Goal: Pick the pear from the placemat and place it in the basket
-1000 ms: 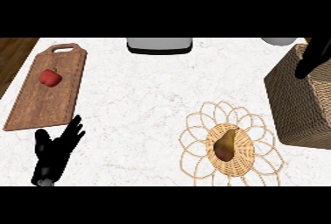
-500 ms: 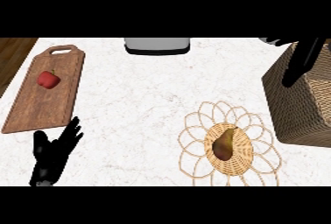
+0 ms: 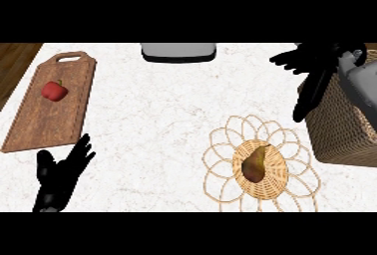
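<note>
The pear [image 3: 255,164] lies on the placemat [image 3: 221,172] at the bench's [image 3: 169,109] near right. The basket [image 3: 346,129] stands just right of the placemat. On the far left a board [image 3: 44,117] carries a pepper [image 3: 54,90].

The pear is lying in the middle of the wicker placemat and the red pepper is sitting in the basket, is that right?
Not quite. The head view shows the red pepper on the wooden cutting board, not in the basket. The pear does lie in the middle of the placemat.

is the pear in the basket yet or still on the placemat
On the placemat: the pear lies at the centre of the woven placemat, apart from the basket at right.
</note>
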Robot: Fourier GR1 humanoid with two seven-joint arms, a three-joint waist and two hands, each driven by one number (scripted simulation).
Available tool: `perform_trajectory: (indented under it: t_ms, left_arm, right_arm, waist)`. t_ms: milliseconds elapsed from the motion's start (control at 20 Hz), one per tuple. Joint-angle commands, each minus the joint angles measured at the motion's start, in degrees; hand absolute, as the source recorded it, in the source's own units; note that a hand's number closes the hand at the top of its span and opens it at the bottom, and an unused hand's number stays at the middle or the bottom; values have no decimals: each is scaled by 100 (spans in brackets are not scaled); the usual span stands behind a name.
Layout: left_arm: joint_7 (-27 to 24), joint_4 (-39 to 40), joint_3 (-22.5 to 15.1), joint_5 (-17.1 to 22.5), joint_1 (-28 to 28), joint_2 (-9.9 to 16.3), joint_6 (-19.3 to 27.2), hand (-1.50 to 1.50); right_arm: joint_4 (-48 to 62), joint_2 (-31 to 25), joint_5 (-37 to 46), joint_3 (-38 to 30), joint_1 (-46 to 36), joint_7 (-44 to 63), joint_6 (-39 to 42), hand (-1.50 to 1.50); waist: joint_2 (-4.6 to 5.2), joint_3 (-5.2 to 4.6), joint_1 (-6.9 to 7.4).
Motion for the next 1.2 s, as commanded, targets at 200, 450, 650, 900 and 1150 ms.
perform_trajectory:
  t_ms: [200, 450, 650, 900, 1150]
  left_arm:
    - [257, 305, -65, -146, 150, -138, 33, 0]
    - [304, -13, -107, -197, 356, -293, 89, 0]
    - [328, 142, 5, -180, 217, -172, -134, 0]
    - [291, 321, -73, -453, 86, -416, 53, 0]
    - [245, 101, -128, -469, 361, -458, -62, 0]
  right_arm:
    - [-878, 356, 401, 213, 964, 304, -447, -150]
    - [-1047, 180, 502, -66, 1276, 204, -318, -150]
    - [-1510, 589, 925, 170, 1813, 186, -793, -150]
    - [-1272, 664, 1277, -13, 1758, 46, -652, -150]
    - [-1449, 920, 1520, -3, 1972, 110, -835, -150]
  waist:
    - [35, -58, -29]
    - [40, -57, 8]
    - [39, -57, -14]
    - [55, -57, 22]
    - [46, -57, 29]
